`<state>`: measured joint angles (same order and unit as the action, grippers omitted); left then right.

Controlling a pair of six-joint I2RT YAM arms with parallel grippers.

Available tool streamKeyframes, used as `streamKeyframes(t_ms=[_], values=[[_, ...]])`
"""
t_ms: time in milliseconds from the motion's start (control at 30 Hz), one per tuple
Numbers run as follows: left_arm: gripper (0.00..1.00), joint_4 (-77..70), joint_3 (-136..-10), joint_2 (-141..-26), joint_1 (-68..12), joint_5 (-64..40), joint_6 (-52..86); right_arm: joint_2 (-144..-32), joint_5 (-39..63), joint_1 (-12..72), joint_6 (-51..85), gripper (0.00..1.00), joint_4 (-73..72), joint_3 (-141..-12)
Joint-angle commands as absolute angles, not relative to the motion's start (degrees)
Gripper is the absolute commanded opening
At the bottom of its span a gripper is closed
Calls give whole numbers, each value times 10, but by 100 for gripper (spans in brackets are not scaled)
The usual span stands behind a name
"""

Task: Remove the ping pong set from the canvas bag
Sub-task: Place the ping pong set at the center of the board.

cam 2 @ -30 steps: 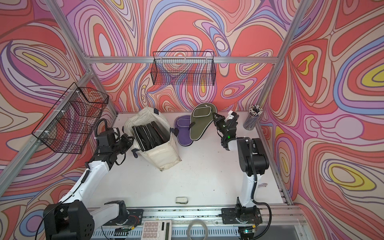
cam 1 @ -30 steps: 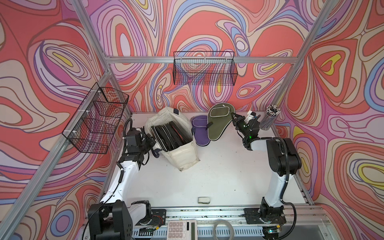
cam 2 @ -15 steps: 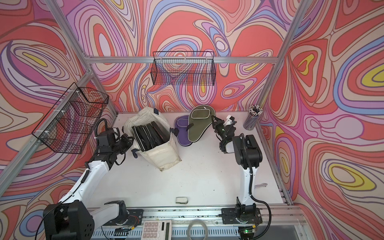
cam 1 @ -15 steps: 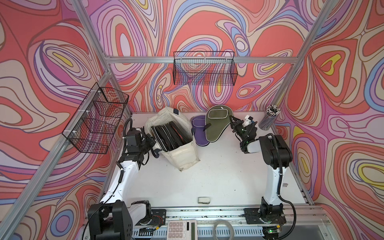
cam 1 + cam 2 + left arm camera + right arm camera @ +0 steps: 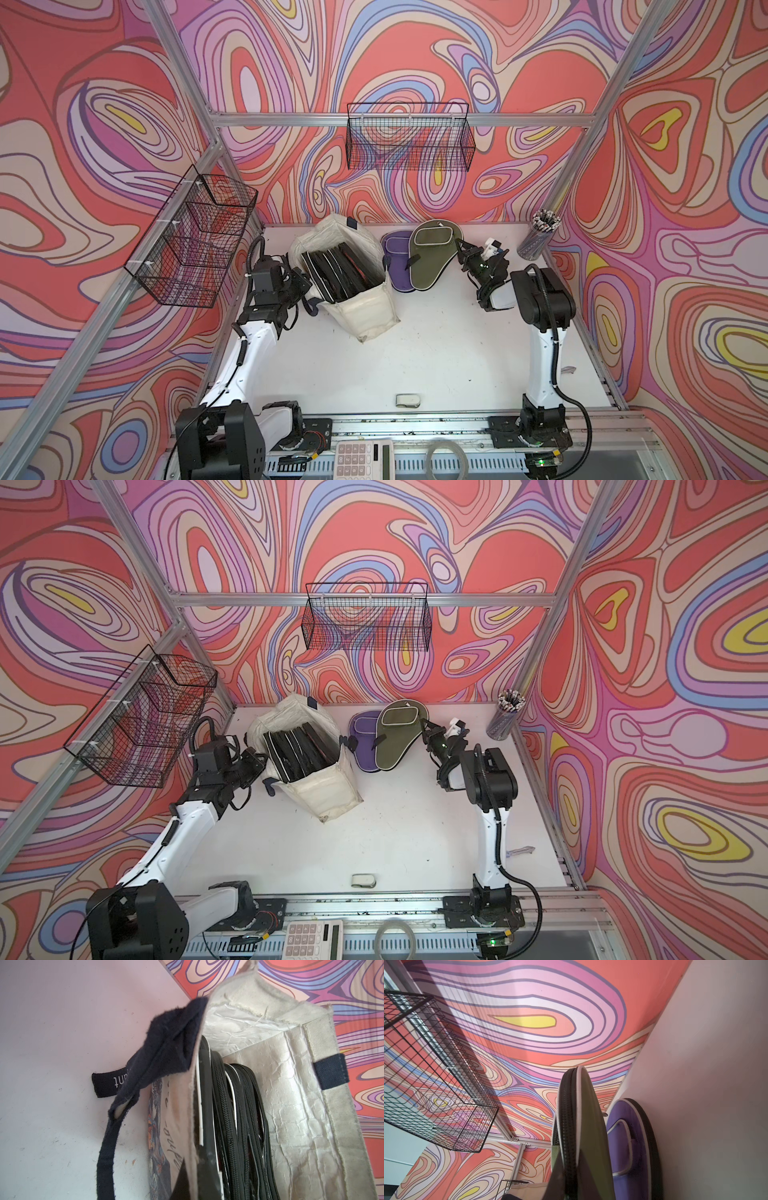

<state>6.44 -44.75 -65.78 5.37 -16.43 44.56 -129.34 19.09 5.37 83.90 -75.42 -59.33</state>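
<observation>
At the back of the white table, the canvas bag stands open, packed with black zipped cases.
Just beside it, the olive paddle case partly overlaps the purple paddle case. The right gripper is clamped on the olive paddle case's wide end, and the left gripper is pinched on the bag's rim.

canvas bag: 1; paddle cases outside it: 2 (olive case, purple case); black zipped cases inside: several, uncountable; wire baskets: 2; pen cup: 1; calculator: 1
</observation>
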Motion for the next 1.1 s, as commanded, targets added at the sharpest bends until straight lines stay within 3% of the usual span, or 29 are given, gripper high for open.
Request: streamKeyframes(t_ms=[0,300,400,467,800,1067], values=[[0,67,-466,-660,58,-154,438,-1308,187,59,854,0,-789,-600],[0,68,-466,-657,58,-155,437,-1325,180,59,833,0,-766,-605],[0,68,-465,-657,58,-154,437,-1329,178,59,817,21,-746,-612],[0,66,-464,-657,58,-155,438,-1335,178,59,810,28,-735,-621],[0,65,-461,-654,58,-155,439,-1354,179,59,772,42,-668,-678],[0,62,-459,-654,58,-153,439,-1341,169,59,730,76,-601,-686]])
